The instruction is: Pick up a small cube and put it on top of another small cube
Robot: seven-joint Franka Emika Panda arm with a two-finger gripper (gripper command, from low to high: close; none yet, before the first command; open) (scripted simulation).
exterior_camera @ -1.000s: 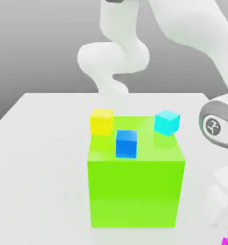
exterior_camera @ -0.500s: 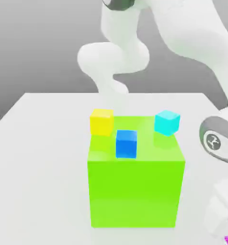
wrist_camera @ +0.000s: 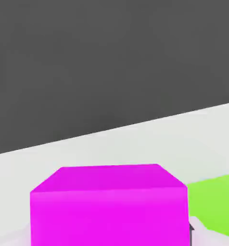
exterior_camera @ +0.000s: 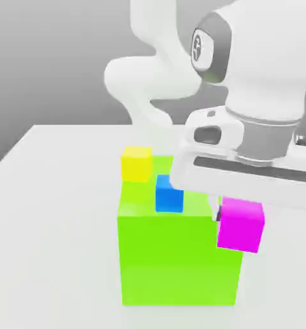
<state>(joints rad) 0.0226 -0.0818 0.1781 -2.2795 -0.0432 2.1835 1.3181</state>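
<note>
We start at our white two-finger gripper (exterior_camera: pixel 240 222), which hangs under the broad white hand with its jaws clamped on the small plain magenta cube (exterior_camera: pixel 241 225). In the exterior view that cube is off the table, in the air in front of the near corner of the big lime-green cube (exterior_camera: pixel 178 257) on the exterior view's right. In the hand view the magenta cube (wrist_camera: pixel 109 204) sits close under the camera, with the white tabletop (wrist_camera: pixel 135 144) beyond it and a patch of lime green (wrist_camera: pixel 215 202) beside it.

Moving outward, a small blue cube (exterior_camera: pixel 169 193) stands on the green block's top near its front edge. A small yellow cube (exterior_camera: pixel 136 163) stands at the back on the exterior view's left; whether it rests on the block or behind it we cannot tell. The white table (exterior_camera: pixel 53 225) spreads around them.

We judge that the pick is done and the carry is in hand, with the placing not yet made. The next move, as we read it, calls for bringing the magenta cube squarely above one of the small cubes, keeping clear of the green block's edge, lowering until the faces meet, then letting go. An off-centre landing could tip it off.
</note>
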